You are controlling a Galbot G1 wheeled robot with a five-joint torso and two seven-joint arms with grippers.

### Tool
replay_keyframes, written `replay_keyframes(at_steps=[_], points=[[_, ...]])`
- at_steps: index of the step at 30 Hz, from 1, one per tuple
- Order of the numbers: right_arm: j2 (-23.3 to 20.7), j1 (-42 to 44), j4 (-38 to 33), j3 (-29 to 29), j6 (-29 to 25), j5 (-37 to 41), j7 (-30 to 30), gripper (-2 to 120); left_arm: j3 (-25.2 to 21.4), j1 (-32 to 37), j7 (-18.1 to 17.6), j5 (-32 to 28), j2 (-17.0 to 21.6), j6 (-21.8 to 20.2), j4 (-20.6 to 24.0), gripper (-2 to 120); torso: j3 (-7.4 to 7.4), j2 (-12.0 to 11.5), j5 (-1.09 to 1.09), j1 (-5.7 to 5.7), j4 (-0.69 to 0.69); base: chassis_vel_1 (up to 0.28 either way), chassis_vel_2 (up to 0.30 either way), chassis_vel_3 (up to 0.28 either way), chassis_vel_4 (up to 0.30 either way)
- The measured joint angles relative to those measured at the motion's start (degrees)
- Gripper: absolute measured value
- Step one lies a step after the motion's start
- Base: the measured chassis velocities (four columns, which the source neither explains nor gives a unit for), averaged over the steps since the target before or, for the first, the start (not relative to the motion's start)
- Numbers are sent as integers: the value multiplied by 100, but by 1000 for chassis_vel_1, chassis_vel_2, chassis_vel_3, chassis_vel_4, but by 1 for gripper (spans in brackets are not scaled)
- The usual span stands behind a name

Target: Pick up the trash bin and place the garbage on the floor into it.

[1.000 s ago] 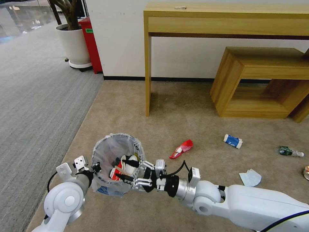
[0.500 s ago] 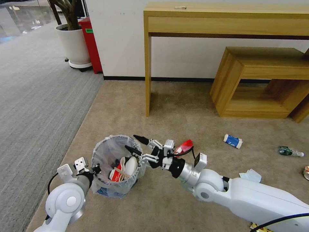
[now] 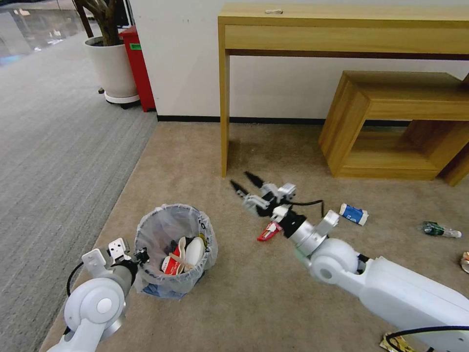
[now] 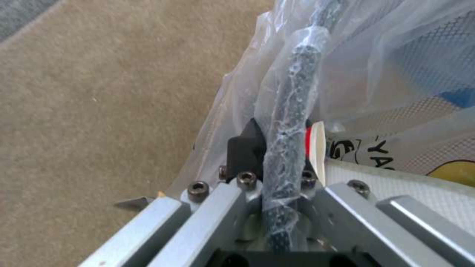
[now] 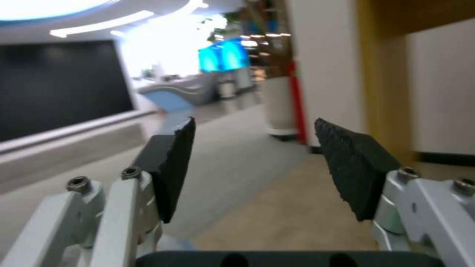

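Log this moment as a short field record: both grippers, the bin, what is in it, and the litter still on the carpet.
left gripper: shut on the trash bin's rim, at the bin's left side
right gripper: open, empty, raised over the floor beyond the bin
trash bin: upright on the beige carpet, lined with a clear bag
in bin: white slippers, red cup
on floor: red plastic wrapper under the right arm, blue-white cup, small bottle
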State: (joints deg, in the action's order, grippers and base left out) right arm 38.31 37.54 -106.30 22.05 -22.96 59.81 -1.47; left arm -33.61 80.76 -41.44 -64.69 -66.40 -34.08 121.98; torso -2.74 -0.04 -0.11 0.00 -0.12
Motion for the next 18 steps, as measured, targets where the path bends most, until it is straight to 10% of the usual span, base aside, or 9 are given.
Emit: replay_keyframes(at_steps=[18], points=[[105,1492,735,-1432,275,-742,-998,95,-370,235,100,257,247,70,-68,0,0,0,-1,0,0,0,0,0,0]])
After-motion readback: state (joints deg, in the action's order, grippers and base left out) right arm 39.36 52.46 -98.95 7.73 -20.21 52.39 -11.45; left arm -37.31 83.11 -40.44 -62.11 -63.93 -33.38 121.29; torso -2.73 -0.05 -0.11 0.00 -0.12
